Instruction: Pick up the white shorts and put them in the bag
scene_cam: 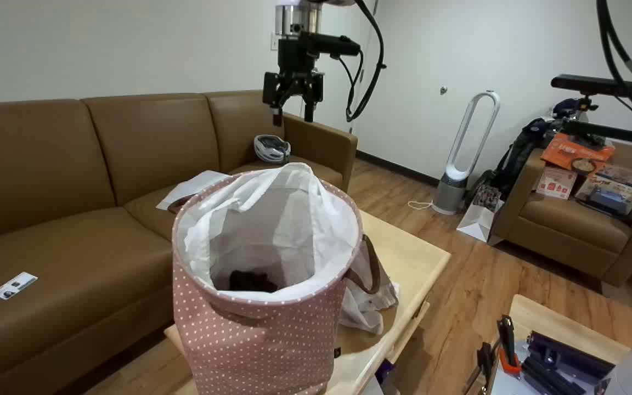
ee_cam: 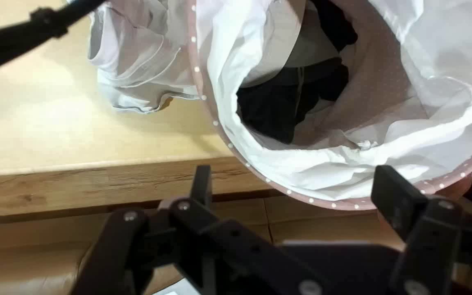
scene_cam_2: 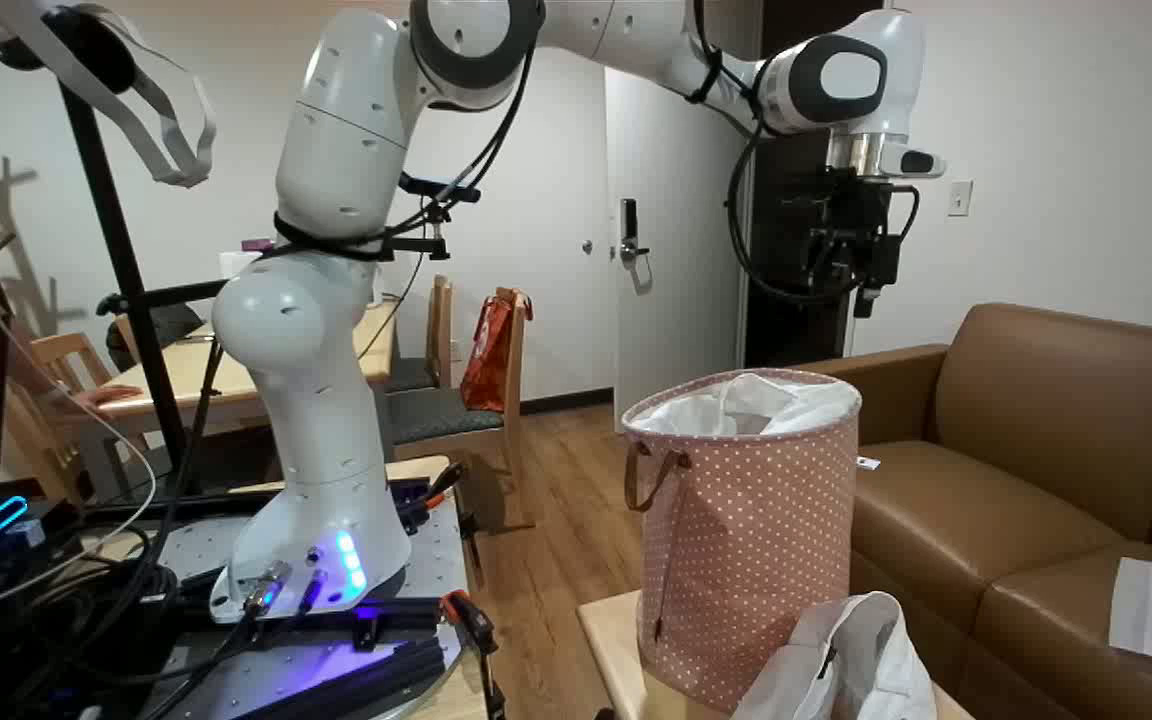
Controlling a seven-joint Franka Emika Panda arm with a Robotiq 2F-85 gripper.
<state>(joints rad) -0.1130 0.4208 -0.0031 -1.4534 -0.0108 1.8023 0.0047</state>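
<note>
The white shorts (scene_cam: 364,315) lie crumpled on the wooden table against the side of the bag, partly hidden behind it in an exterior view. They also show beside the bag in an exterior view (scene_cam_2: 851,660) and at upper left in the wrist view (ee_cam: 137,61). The bag (scene_cam: 261,340), pink with white dots and a white lining, stands upright and open in both exterior views (scene_cam_2: 751,540). A dark garment (ee_cam: 289,98) lies inside it. My gripper (scene_cam: 293,118) is open with nothing between its fingers, above the bag's rim; its fingers show in the wrist view (ee_cam: 291,176).
The low wooden table (scene_cam: 423,252) bears the bag. A brown couch (scene_cam: 74,263) runs alongside, with a helmet (scene_cam: 272,148), white paper (scene_cam: 198,186) and a card (scene_cam: 15,285) on it. The bag's brown handle (scene_cam: 372,269) hangs over the shorts' side.
</note>
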